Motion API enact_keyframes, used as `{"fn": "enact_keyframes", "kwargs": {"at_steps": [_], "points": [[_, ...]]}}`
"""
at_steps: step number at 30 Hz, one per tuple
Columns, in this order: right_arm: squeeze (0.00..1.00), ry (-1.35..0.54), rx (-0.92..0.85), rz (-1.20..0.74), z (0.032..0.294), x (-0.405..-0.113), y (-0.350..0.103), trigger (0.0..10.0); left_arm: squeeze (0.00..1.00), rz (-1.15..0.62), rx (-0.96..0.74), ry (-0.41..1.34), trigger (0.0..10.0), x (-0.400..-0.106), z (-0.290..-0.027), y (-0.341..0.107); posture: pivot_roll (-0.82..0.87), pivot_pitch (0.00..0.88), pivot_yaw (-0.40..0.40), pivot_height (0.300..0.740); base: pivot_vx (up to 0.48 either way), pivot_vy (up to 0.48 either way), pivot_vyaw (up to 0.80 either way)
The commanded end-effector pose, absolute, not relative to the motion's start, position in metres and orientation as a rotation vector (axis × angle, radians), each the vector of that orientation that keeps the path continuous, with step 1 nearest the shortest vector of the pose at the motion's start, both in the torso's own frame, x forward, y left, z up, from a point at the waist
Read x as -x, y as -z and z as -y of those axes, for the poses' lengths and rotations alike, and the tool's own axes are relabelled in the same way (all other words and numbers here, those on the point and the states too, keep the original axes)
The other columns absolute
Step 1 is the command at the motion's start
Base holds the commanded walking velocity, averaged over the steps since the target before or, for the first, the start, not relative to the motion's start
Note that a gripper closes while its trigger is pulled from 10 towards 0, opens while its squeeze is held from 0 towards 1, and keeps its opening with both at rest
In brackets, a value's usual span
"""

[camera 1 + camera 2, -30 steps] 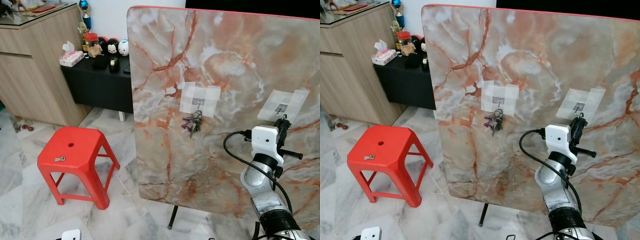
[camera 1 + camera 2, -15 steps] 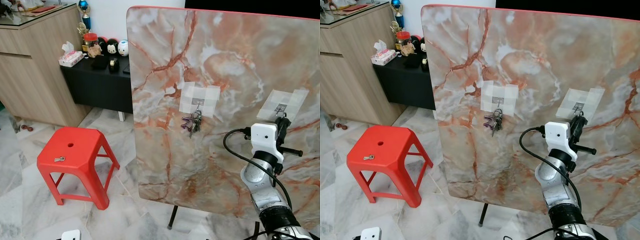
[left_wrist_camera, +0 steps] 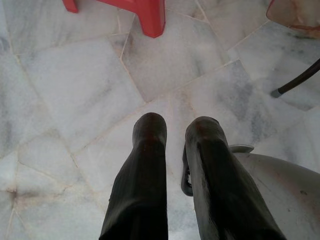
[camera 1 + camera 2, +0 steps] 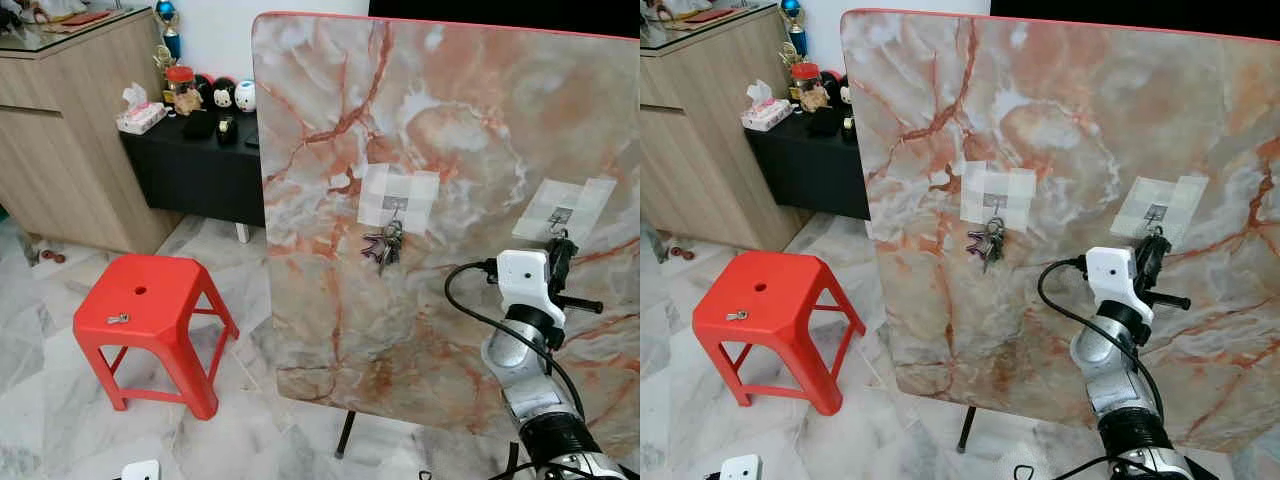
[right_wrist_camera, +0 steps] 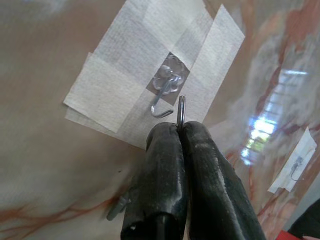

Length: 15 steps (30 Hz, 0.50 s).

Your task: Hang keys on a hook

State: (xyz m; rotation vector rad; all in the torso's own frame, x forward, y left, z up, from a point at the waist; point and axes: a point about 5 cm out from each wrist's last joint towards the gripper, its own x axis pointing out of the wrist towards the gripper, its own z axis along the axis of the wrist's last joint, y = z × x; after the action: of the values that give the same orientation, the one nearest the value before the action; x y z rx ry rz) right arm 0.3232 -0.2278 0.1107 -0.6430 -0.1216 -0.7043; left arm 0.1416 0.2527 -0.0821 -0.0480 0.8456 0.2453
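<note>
Since one second ago, right gripper has risen slightly along the board toward the right hook; everything else is unchanged

Left eye view: right gripper sits at right of frame, fingertips just below the right hook, which is taped to the board at centre right. A bunch of keys already hangs from the left hook at frame centre. A stool stands at lower left with a small metal item on its seat. Cabinet at upper left

Right eye view: same layout; right gripper at right of centre, just under the taped hook

Left wrist view: left gripper hangs idle over the floor, fingers slightly apart and holding nothing; a stool leg at upper centre

Right wrist view: right gripper's jaws are closed on a key ring, which stands edge-on above the fingertips at frame centre. The hook's open tip lies just beside the ring, up and to the left, not yet through it

Judgement: the coming move turns on this offset. The ring's plane must be carried across the hook tip and lowered, so that the tip passes through the ring. Right arm is the nearer one
</note>
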Motion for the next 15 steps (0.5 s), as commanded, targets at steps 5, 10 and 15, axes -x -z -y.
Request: {"fn": "enact_keyframes", "kwargs": {"at_steps": [5,10,15], "points": [[0.0,0.694,0.656,0.104,0.2298,-0.3282,-0.113,10.0,0.0,-0.866,0.054,-0.244,10.0,-0.1387,-0.2499,0.0846,0.17,0.0,-0.055,0.74,0.0,0.0,0.0],[0.0,0.694,0.66,0.1,0.2301,-0.3283,-0.1129,10.0,0.0,-0.867,0.056,-0.244,10.0,-0.1383,-0.2498,0.0848,0.17,0.0,-0.055,0.74,0.0,0.0,0.0],[0.0,0.693,0.66,0.097,0.2319,-0.3288,-0.113,10.0,0.0,-0.87,0.056,-0.249,10.0,-0.1368,-0.2517,0.0847,0.17,0.0,-0.057,0.74,0.0,0.0,0.0]]}}
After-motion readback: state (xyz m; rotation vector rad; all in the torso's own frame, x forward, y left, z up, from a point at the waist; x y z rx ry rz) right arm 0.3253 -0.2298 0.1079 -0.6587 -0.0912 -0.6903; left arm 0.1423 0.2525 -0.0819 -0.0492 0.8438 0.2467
